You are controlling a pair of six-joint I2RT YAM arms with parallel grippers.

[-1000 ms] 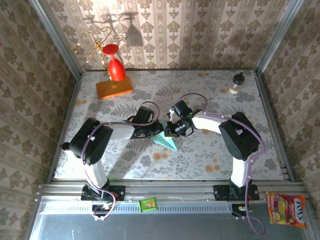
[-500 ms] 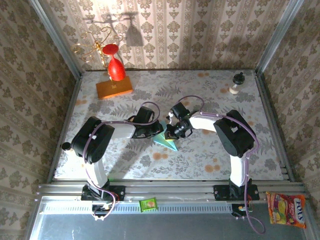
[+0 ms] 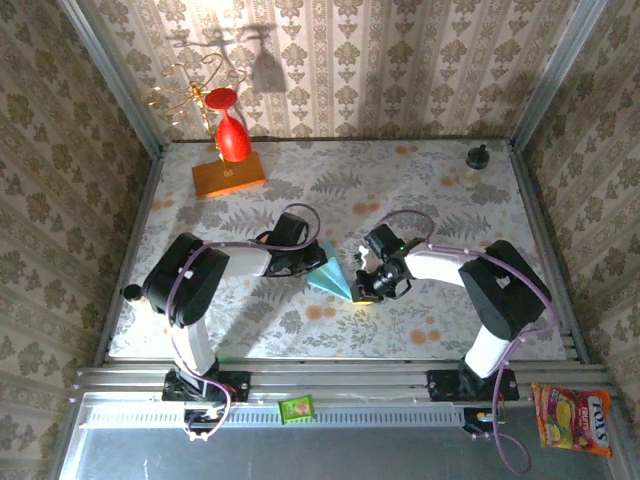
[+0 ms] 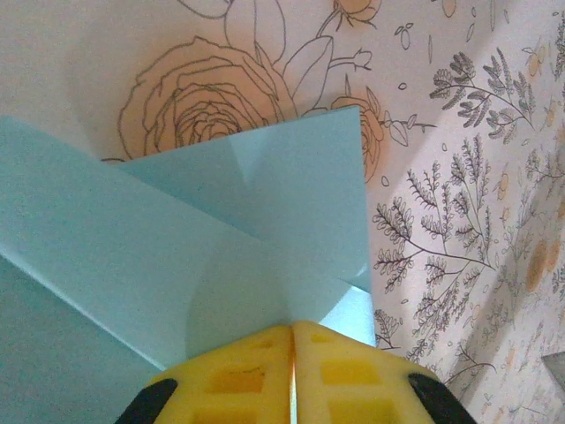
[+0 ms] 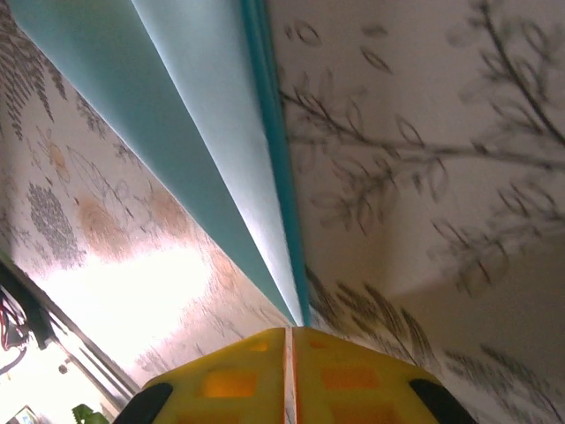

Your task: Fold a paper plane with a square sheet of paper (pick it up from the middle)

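The paper plane (image 3: 330, 279) is a light-blue folded dart lying mid-table between both arms. My left gripper (image 3: 312, 263) is shut on its wide back edge; in the left wrist view the yellow fingers (image 4: 353, 375) press down on top of the overlapping blue flaps (image 4: 221, 230). My right gripper (image 3: 360, 290) is at the dart's near-right tip. In the right wrist view the long folded edges (image 5: 203, 132) narrow into the shut yellow jaws (image 5: 290, 331). The paper is folded, no longer a flat square.
A gold wire stand on an orange block (image 3: 229, 176) stands back left, with a red glass (image 3: 232, 135) hanging from it. A black knob (image 3: 477, 155) sits back right. A green packet (image 3: 297, 408) and a candy bag (image 3: 573, 418) lie by the front rail.
My right gripper has moved from the middle of the paper down to its near-right tip. The left gripper has kept pressing down and barely moved.
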